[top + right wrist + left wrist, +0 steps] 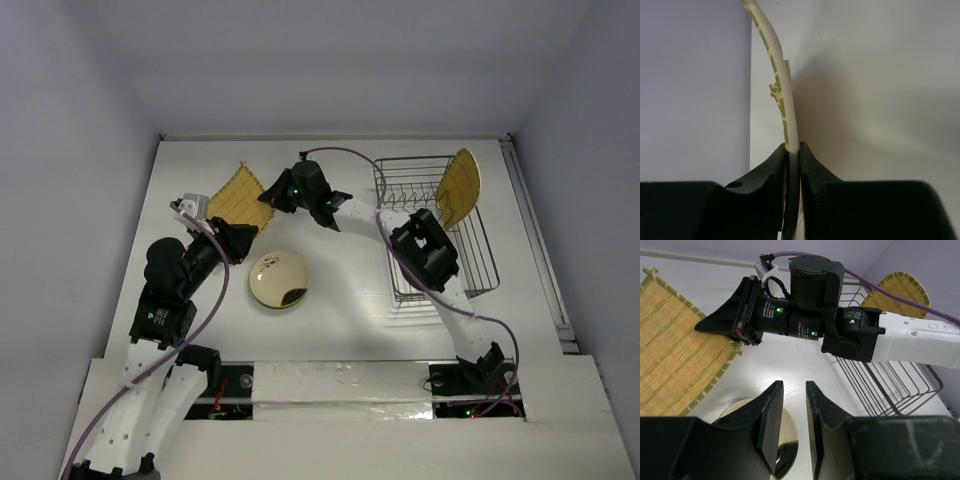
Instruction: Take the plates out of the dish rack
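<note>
I record the square plate [240, 197], at eleven o'clock on the table top [340, 320], as woven straw-yellow slats, ribbed and matt. In the right wrist view its rim reads smooth and pale cream with flecks of green-yellow binding. The round woven plate [460, 185] at two o'clock shows the same dry, fibrous weave. The cream plate [279, 278] near centre is glazed and glossy. The dish rack [478, 255] at three o'clock is thin dark wire, metal by its look, with a slight sheen. The table top is white, smooth and matt. On the left gripper [794, 387] the fingers [771, 415] are black, matt, faintly grainy plastic. The arm shells [920, 340] are smooth white plastic, and the cable [345, 150] sheath is smooth purple.
</note>
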Controlling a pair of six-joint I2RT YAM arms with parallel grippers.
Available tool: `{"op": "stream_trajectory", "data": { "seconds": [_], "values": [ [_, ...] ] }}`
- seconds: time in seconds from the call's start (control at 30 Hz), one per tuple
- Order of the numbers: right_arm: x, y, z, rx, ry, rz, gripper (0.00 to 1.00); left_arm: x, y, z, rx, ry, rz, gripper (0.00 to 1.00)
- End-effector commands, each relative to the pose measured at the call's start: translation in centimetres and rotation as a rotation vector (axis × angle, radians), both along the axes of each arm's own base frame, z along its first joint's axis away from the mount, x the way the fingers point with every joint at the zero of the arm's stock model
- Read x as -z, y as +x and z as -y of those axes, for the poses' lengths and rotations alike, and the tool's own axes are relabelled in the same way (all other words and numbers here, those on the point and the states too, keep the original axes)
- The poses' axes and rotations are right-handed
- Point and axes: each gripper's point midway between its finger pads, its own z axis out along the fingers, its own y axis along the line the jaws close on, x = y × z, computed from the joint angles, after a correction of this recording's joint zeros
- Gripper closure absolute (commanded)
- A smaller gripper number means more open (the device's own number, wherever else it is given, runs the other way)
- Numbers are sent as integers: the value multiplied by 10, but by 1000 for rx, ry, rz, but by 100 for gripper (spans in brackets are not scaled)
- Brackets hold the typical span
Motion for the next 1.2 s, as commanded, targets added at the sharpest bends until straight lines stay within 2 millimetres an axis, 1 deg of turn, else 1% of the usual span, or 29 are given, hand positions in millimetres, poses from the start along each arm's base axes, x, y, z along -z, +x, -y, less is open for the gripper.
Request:
{"op": "stream_trajectory", "data": {
  "seconds": [0.0,0.07,0.1,0.17,0.2,0.27,0.37,0.4,0.47,0.5,0.53,0.57,0.6,0.63,0.67,0.73,0.8,0.87,0.9,0.97,1.0,1.03,1.07,1.1,1.13,1.17],
  "values": [
    [-47,3,-14,-24,123,87,76,-28,-1,-3,-7,-12,82,78],
    [-34,1,-14,-42,87,81,67,-29,-1,-2,-6,-12,83,78],
    [-26,0,-12,-43,66,73,59,-29,-1,-2,-6,-12,83,78],
    [-18,-5,-12,-67,50,70,55,-29,-1,-2,-4,-13,85,78],
    [-15,-7,-10,-69,52,76,48,-29,-1,-2,-3,-14,83,78],
    [-15,-9,-8,-76,44,73,47,-28,-1,-2,-1,-14,83,78],
    [-11,-15,-7,-96,30,62,41,-28,-1,-2,-1,-14,83,78],
    [-11,-16,-6,-98,34,65,35,-28,-1,-2,-3,-13,81,78],
    [-9,-21,-1,-94,25,61,28,-28,-1,-2,-3,-13,81,78],
    [-8,-22,1,-93,16,60,20,-28,-1,-2,-3,-14,83,78],
    [-15,-21,4,-82,13,71,15,-28,-1,-2,-3,-13,81,78],
    [-13,-22,7,-81,-7,78,10,-28,-1,-2,-3,-13,81,78],
    [-14,-22,9,-76,-25,80,3,-27,-1,-2,-3,-13,80,78],
    [-16,-21,11,-71,-36,87,0,-27,-1,-1,-1,-13,80,78],
    [-24,-19,15,-60,-55,113,0,-27,-1,-2,-3,-13,80,78],
    [-28,-17,21,-42,-84,128,0,-27,0,-2,-3,-13,78,78],
    [-41,-16,25,-35,-105,163,0,-27,0,-2,-3,-13,78,78],
    [-49,-9,36,-14,-140,198,0,-27,-1,-2,-3,-13,80,78],
    [-60,-10,40,-11,-154,213,0,-27,0,-2,-3,-13,78,78],
    [-76,-1,52,21,-193,266,0,-27,-2,1,6,-13,78,78],
    [-90,1,63,41,-213,286,0,-27,-2,1,8,-14,80,78],
    [-99,3,67,52,-223,304,0,-27,-2,1,8,-13,78,78],
    [-107,11,77,77,-249,334,0,-27,-2,1,9,-14,79,78],
    [-104,8,82,70,-283,317,0,-28,-2,1,9,-14,81,78],
    [-115,10,90,83,-287,332,0,-28,-2,1,8,-14,81,78],
    [-118,10,96,94,-315,353,2,-28,-2,1,8,-13,82,78]
  ]
}}
